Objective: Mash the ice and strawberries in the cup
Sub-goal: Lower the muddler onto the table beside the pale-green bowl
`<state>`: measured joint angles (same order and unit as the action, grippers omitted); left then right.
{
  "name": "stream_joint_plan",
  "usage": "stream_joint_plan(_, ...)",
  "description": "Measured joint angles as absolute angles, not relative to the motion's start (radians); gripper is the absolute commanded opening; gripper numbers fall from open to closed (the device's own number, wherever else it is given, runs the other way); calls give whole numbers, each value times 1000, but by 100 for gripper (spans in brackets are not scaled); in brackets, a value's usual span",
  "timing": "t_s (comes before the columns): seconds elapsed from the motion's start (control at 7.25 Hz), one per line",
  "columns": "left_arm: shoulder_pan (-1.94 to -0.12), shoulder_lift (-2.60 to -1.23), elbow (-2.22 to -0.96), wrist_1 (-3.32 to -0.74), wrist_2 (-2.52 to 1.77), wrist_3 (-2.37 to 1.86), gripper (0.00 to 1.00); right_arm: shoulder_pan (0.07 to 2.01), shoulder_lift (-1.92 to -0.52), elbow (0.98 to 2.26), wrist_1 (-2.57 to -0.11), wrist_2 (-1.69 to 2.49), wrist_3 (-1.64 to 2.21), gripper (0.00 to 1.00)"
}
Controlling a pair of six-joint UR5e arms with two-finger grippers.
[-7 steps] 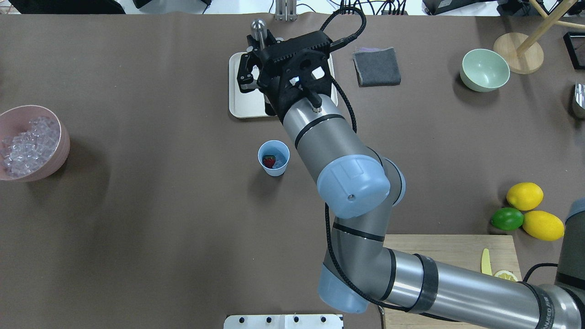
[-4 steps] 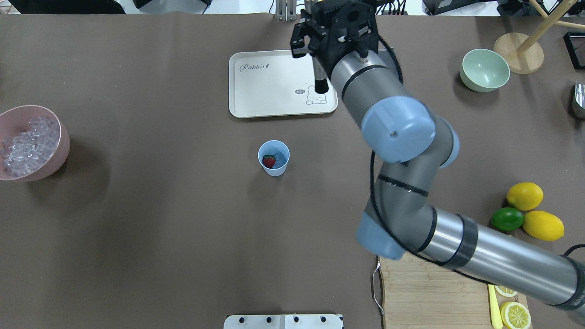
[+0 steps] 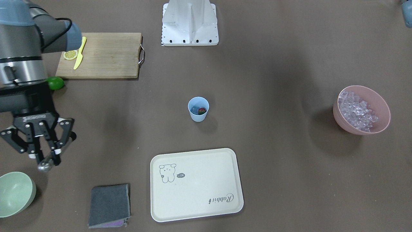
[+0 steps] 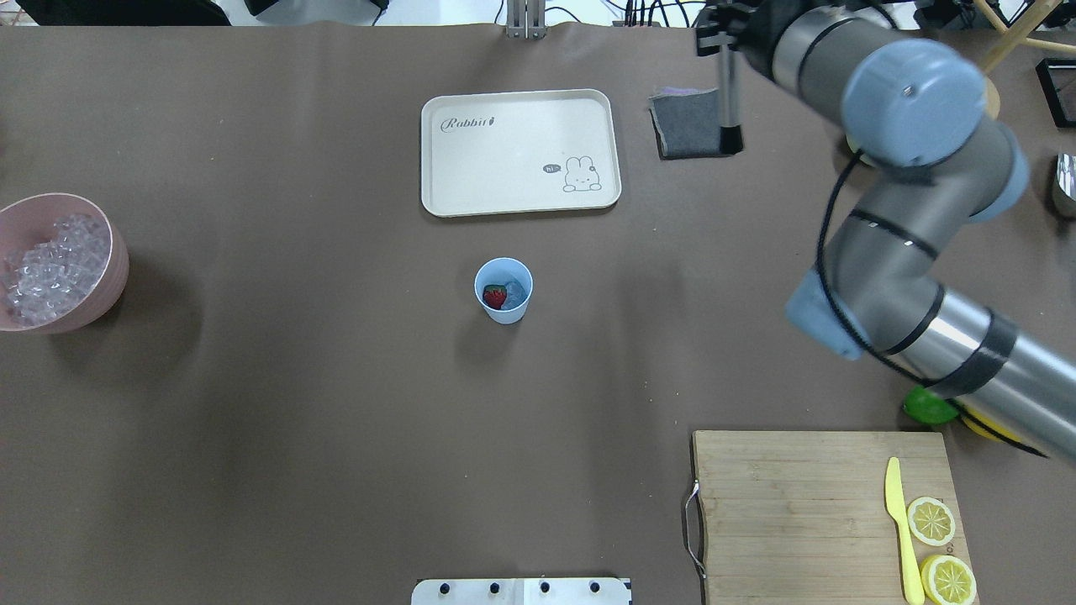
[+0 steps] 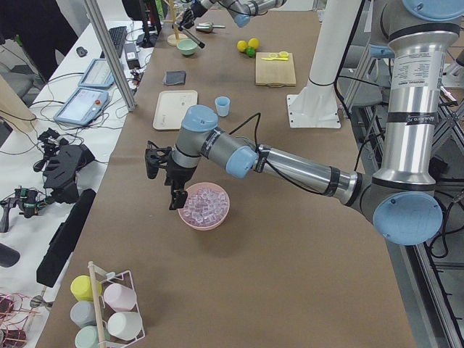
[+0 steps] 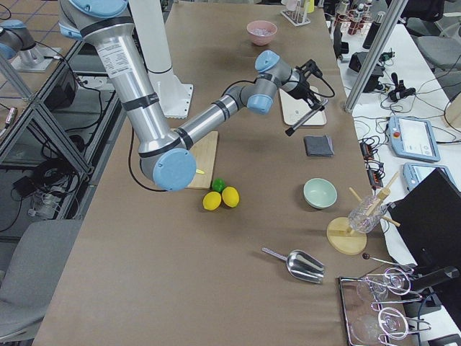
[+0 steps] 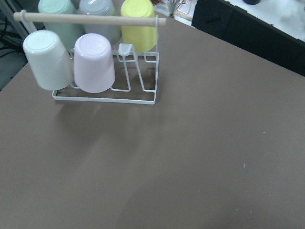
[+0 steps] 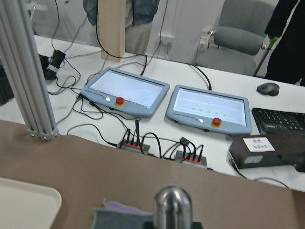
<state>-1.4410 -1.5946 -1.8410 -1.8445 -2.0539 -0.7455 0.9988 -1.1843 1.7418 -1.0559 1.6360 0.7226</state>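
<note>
The light-blue cup (image 4: 503, 291) stands mid-table in front of the tray and also shows in the front view (image 3: 198, 109). It holds a red strawberry (image 4: 494, 296) and some ice (image 4: 515, 291). More ice (image 4: 50, 269) fills the pink bowl (image 4: 118, 260) at the far left. My right gripper (image 3: 45, 154) is shut on a metal muddler (image 4: 728, 92), held above the grey cloth, far right of the cup. My left gripper (image 5: 174, 194) shows only in the exterior left view, beside the pink bowl; it is open and empty.
A cream tray (image 4: 504, 181) lies behind the cup, with a grey cloth (image 4: 685, 126) to its right. A pale green bowl (image 3: 14, 193) sits beyond the cloth. A cutting board (image 4: 790, 504) with knife and lemon slices is front right. A cup rack (image 7: 95, 62) shows in the left wrist view.
My right arm has swung right with the muddler, from over the tray to above the grey cloth. The cup and its contents have not moved.
</note>
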Motion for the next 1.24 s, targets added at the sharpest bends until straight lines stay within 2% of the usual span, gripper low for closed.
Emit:
stream_joint_plan(0.28, -1440, -1592, -1836, -1858, -2058, -659, 98, 1068, -1223, 1738, -1237, 1853, 713, 0)
stream_joint_plan(0.55, -1440, -1584, -1825, -1895, -2060, -603, 98, 1053, -1211, 1713, -1395, 1963, 711, 0)
stream_joint_plan(1.24, -1440, -1588, -1746, -2004, -2051, -550, 98, 1024, -1158, 1493, -1437, 2107, 565, 0)
